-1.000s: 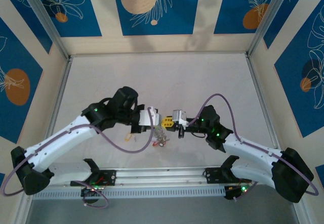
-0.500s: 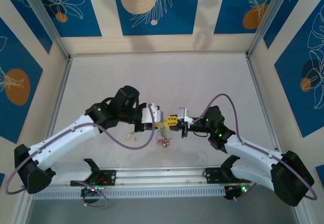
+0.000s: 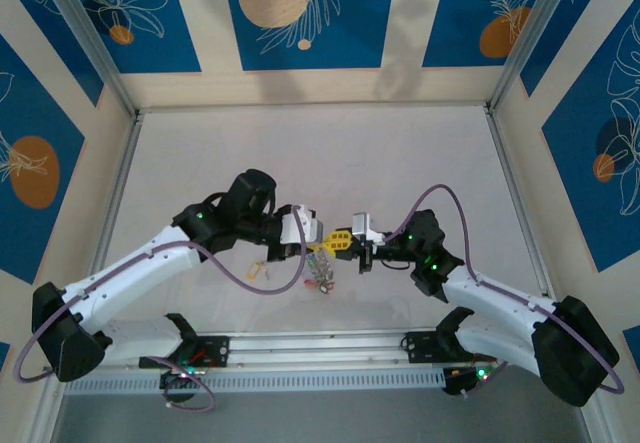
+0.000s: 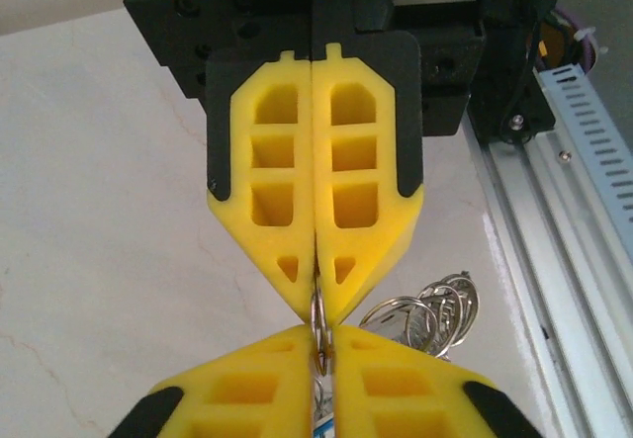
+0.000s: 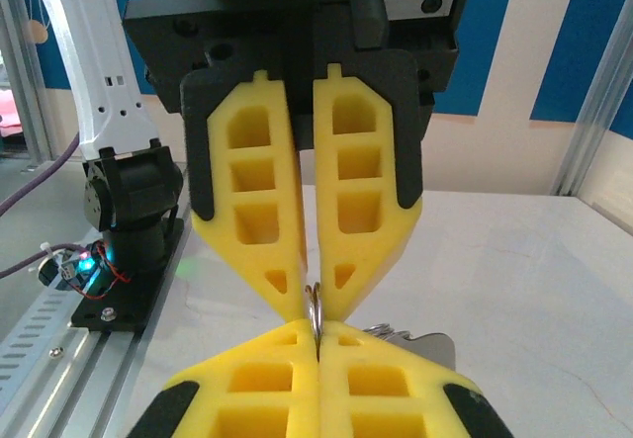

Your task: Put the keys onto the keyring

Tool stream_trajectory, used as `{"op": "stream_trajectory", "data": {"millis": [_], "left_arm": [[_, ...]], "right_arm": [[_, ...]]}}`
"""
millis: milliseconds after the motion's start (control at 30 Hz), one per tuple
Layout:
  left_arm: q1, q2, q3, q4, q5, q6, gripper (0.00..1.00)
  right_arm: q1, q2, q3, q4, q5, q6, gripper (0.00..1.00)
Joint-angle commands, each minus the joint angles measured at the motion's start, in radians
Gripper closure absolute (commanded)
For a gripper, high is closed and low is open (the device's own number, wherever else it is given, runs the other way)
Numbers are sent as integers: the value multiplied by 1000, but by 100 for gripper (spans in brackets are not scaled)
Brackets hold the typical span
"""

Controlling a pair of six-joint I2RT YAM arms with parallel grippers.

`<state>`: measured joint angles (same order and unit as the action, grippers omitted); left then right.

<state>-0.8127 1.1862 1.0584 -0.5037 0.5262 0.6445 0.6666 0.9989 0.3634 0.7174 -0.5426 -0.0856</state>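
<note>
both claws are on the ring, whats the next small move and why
Probably firm up the left claw's pinch on the ring, then open the right claw to re-grip. The left claw and right claw are both shut tip to tip on the same thin ring, and the keys hang bunched right beside it, so the left can hold the ring while the right takes a new grip.

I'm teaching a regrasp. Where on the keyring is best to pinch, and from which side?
Probably pinch the thin wire rim of the keyring edge-on, away from the hanging keys. It stands upright between the left gripper and right gripper, so come in level from either end, closing across its flat faces.
</note>
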Motion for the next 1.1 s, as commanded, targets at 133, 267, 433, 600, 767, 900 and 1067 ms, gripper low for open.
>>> {"op": "stream_trajectory", "data": {"millis": [133,267,433,600,767,900,1067], "left_arm": [[19,-14,-26,31,41,19,100],[18,7,33,-71,-33,43,100],[15,73,149,-243,-50,37,100],[15,176,274,-432,19,6,100],[17,245,342,-510,55,-52,100],[17,276,374,-540,43,-60,100],[16,301,403,-560,58,-56,100]], "right_arm": [[-4,-25,15,-27,-7,-40,100],[12,-65,43,-205,55,-139,95],[46,-73,72,-346,148,-227,88],[63,-56,96,-393,172,-256,85],[68,-42,103,-400,153,-258,86],[68,-27,108,-403,135,-257,90],[69,-1,114,-389,104,-245,91]]}}
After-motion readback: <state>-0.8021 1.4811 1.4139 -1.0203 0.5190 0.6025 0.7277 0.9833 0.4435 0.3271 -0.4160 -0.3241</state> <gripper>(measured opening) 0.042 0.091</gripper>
